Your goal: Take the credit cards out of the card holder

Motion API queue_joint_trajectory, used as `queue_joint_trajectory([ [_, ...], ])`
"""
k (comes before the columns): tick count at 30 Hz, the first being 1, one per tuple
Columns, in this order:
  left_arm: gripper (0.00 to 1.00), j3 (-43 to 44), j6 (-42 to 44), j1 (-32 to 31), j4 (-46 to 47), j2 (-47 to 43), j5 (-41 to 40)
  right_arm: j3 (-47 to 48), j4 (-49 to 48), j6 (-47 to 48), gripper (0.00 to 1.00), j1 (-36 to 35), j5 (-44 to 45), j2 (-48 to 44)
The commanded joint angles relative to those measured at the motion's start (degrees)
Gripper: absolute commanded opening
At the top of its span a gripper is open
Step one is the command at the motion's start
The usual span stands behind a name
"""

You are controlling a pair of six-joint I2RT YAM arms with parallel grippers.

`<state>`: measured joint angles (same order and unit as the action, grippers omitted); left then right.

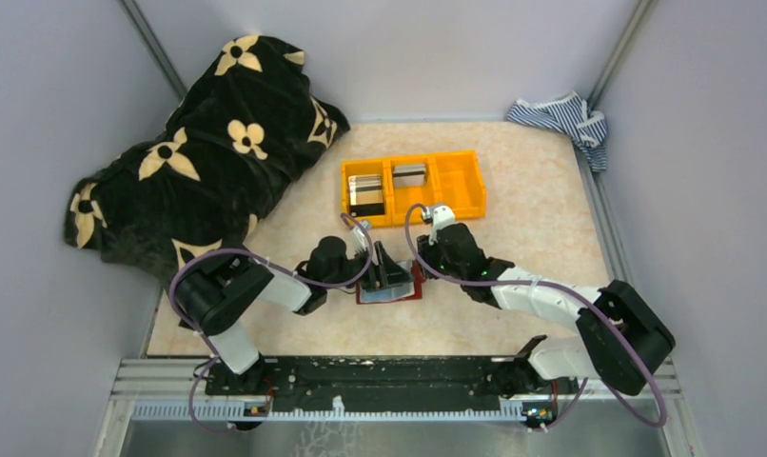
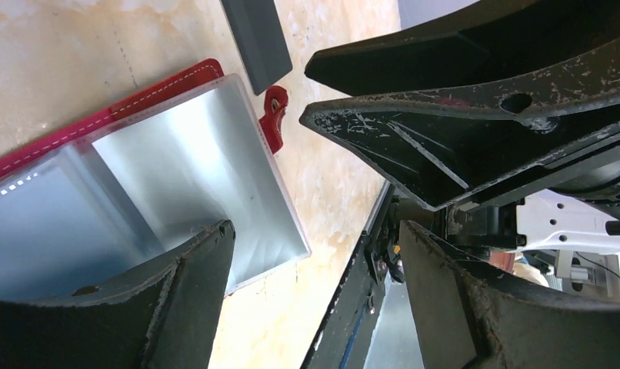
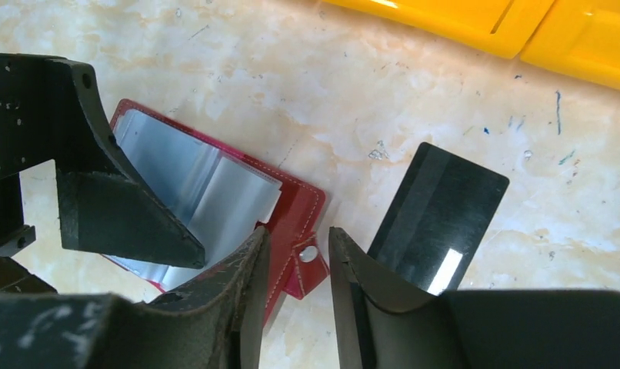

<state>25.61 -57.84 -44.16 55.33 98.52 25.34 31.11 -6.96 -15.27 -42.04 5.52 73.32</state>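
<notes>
**Jaws apart on both arms; a dark card [image 3: 438, 207] lies free beside the open card holder [image 3: 207, 181]**

Left gripper [image 2: 316, 238] stands spread wide and grips nothing. One of its fingers [image 2: 176, 292] bears on the holder's pale sleeve at the lower left of its own view, and the other hangs off to the right. Right gripper [image 3: 299, 234] stands only a little apart, with nothing between its jaws.

On the table [image 1: 551, 248], the orange bin [image 1: 456, 186] sits above centre in the top view. Flat silver and dark pieces [image 1: 365, 193], likely cards, are in its left and middle compartments.

The holder lies flat and open at lower centre, between the two grippers. In the right wrist view it runs from left of centre down under the right gripper's left jaw, and its closing tab [image 3: 307, 257] shows in the gap. The dark card lies flat on the table right of centre, just beside the holder and apart from it. Its near end is hidden behind the right jaw.

I cannot tell whether the sleeves hold more cards.

The cards look thin, stiff, light and slick. One lying flat gives little to pinch, so an edge standing out of a sleeve is the best place to take hold. The holder looks soft and light, and would probably slide or lift unless pinned.
</notes>
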Motion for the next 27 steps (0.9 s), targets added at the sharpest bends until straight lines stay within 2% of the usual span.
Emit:
queue_joint_trajectory([
  [1, 0.84, 1.5, 1.4, -0.2, 0.9, -2.0, -0.1, 0.7, 0.4, -0.1, 0.36, 0.8, 0.4, -2.4],
  [12, 0.85, 0.9, 9.2, -0.1, -9.6, -11.3, -7.4, 3.1, -2.7, -0.8, 0.37, 0.8, -7.9, -3.1],
  [18, 0.85, -0.3, 9.9, -0.1, -11.0, -11.7, -8.8, 6.7, -6.6, -2.9, 0.26, -2.3, -11.9, -2.5],
  [21, 0.85, -0.8, 9.7, -0.1, -10.3, -11.5, -8.6, 9.0, -7.4, -3.3, 0.15, -3.5, -13.5, 0.4],
  [27, 0.85, -0.7, 9.3, 0.0, -7.2, -9.5, -6.6, 11.4, -10.5, -5.0, 0.04, -4.6, -17.8, 5.8],
])
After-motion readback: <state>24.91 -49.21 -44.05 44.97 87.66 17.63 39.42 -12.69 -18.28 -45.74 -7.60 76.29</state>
